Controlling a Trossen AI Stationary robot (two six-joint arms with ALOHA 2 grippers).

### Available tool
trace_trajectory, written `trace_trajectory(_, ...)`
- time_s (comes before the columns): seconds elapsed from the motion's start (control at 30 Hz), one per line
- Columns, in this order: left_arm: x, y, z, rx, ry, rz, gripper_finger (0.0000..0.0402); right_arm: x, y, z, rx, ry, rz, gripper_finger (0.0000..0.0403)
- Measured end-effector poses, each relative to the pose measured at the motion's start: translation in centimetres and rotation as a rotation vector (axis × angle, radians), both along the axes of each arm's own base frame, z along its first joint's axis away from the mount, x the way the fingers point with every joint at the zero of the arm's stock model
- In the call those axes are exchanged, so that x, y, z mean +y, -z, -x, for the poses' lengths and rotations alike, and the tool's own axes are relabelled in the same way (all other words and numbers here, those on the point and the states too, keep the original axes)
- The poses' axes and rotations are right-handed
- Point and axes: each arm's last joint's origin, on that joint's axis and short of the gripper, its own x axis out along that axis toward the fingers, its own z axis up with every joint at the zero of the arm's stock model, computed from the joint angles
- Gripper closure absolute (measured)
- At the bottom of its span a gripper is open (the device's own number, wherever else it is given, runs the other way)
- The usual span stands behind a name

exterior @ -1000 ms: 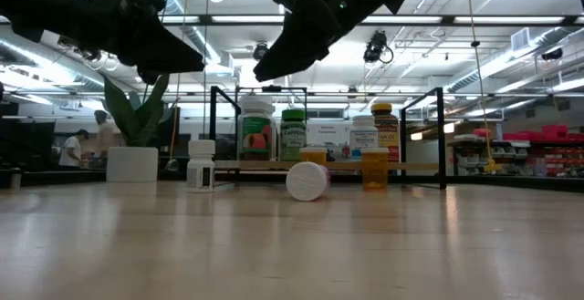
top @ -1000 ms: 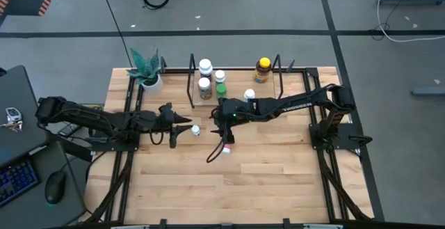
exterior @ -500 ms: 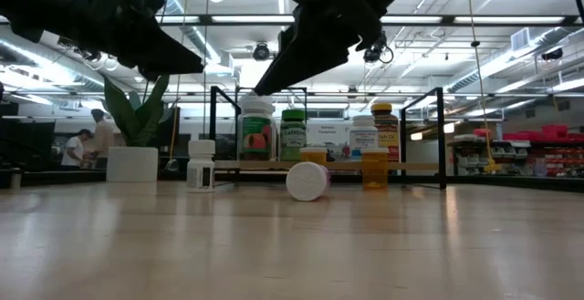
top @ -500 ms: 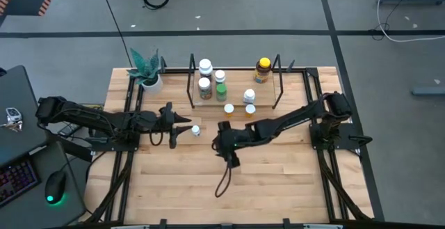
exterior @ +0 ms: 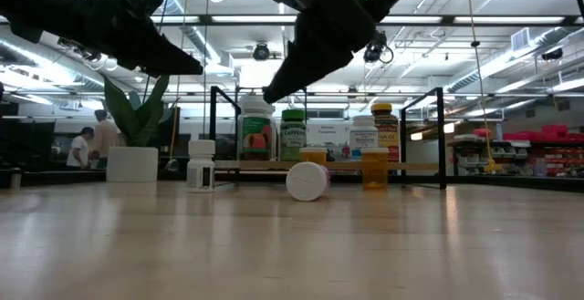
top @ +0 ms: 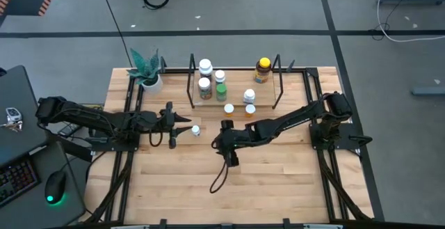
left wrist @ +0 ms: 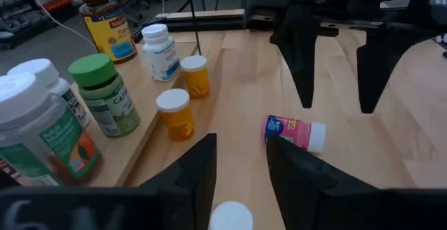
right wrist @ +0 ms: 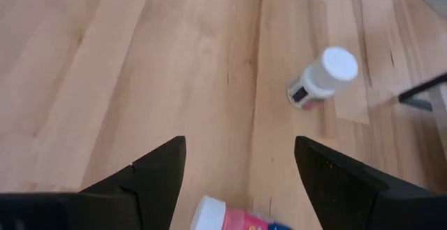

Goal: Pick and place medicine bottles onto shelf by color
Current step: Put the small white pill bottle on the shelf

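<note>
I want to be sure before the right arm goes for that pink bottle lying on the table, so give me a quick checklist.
1. Right gripper open: ok.
2. Right gripper empty: ok.
3. Pink bottle lies on its side on the table, below the open fingers: ok.
4. Left gripper apart from the pink bottle, above a small white bottle: ok.
5. Free spot on the shelf: ok.
6. Gripper height above the bottle: still well clear.

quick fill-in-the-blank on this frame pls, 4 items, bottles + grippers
1. The pink-labelled bottle lies on its ____.
2. The right gripper hovers above it, fingers ____.
3. Both small orange bottles have ____ caps.
4. The left gripper waits by a small upright bottle whose cap is ____.

Missing words: side; open; white; white
</note>
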Motion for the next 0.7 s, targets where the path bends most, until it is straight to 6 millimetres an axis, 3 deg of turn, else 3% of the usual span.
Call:
trace_trajectory(0.2, 0.4, 0.0, 0.0, 0.012, -0.016, -0.03, 0.0271, 1.5, 0.7, 1.2, 0.079, 0.12, 0.027, 0.0132)
trace_trajectory(0.47, 0.6, 0.0, 0.0, 0.028, 0.001, -0.137, 0.0269, 3.5, 1.2, 1.9, 0.02, 0.232, -0.003, 0.0143)
trace_trajectory(0.7, 0.6, -0.4, -0.1, 0.002, 0.014, -0.194, 0.0263, 3.7, 1.6, 1.9, -0.048, 0.287, -0.04, 0.0144)
